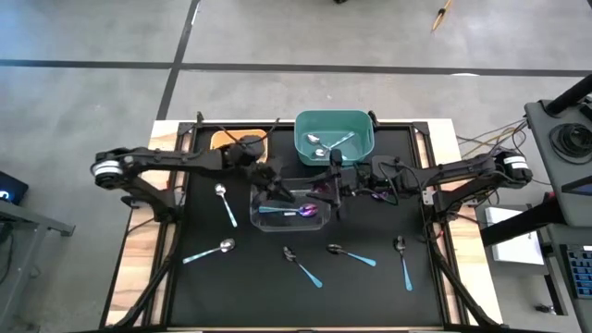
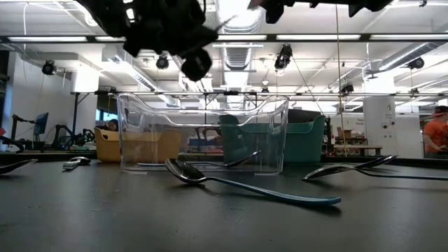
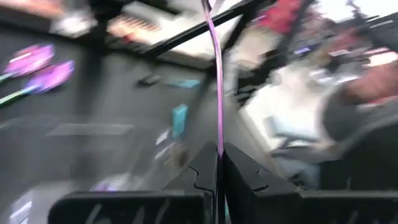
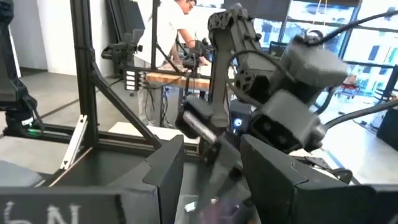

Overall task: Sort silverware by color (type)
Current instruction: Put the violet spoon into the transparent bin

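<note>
Over the clear bin (image 1: pixel 262 223) at mid-table: left hand (image 3: pixel 221 152), closed on the thin purple handle of a spoon (image 3: pixel 217 81), handle slanting from the fingertips toward the right hand. Bowl of that spoon not visible.

Just right of it, facing it: right hand (image 4: pixel 211 158), fingers apart, nothing clearly held between them.

In the clear bin: purple-pink spoon (image 1: pixel 310 211) lying flat. In the teal bin (image 1: pixel 301 141), far centre: silver spoons (image 1: pixel 319 141). Tan bin (image 1: pixel 220 139), far left: contents not discernible.

Loose on the table (image 1: pixel 185 296): two silver spoons at left (image 1: pixel 222 203) (image 1: pixel 213 250); three dark-bowled spoons along the near side (image 1: pixel 301 265) (image 1: pixel 350 254) (image 1: pixel 403 261). Unsorted.

Risks, as judged:
- Pinch on a narrow, smooth handle only; likely to swing or slide out if moved quickly, with the bowl end acting as a weight.
- Both hands close together above one bin; contact between fingers probable unless the right backs off first.
- Release off-centre or from height: possible bounce off the clear rim onto the table, or into the neighbouring teal bin, mixing colours.
- Low descent: clear wall easily nudged, bin shoved toward the loose spoons.
</note>
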